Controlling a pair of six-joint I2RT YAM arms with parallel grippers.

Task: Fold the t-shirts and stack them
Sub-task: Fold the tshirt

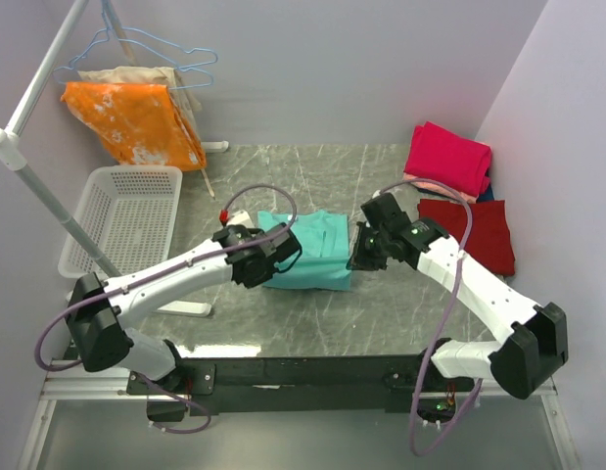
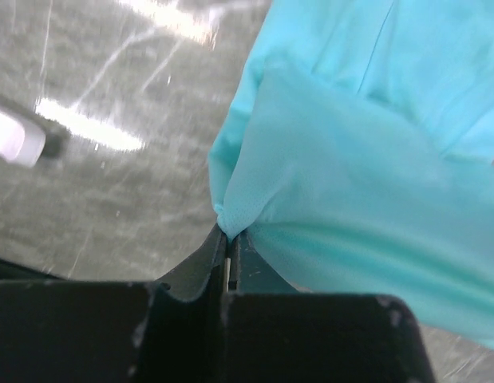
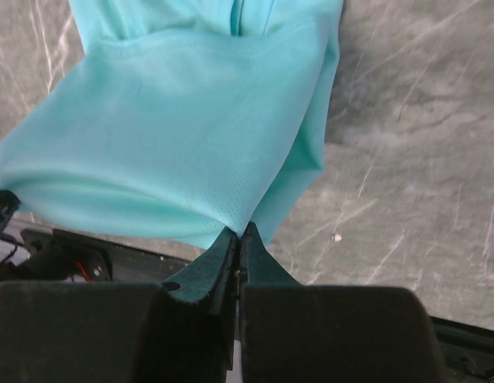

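The teal t-shirt [image 1: 312,250] lies partly folded at the table's middle, its near edge lifted. My left gripper [image 1: 270,262] is shut on its near left corner; the left wrist view shows the teal cloth [image 2: 366,167] pinched at the gripper's tips [image 2: 229,233]. My right gripper [image 1: 359,257] is shut on the near right corner; the right wrist view shows the cloth [image 3: 175,136] pinched at the gripper's tips [image 3: 240,231]. A folded magenta-pink shirt [image 1: 447,157] lies on a salmon one [image 1: 412,184] at the far right. A dark red shirt [image 1: 474,233] lies flat beside them.
A white slotted basket [image 1: 121,220] stands at the left. An orange white-blotched cloth [image 1: 136,122] and a beige cloth [image 1: 180,83] hang on hangers from a white rack [image 1: 38,191] at the back left. Lilac walls close in three sides.
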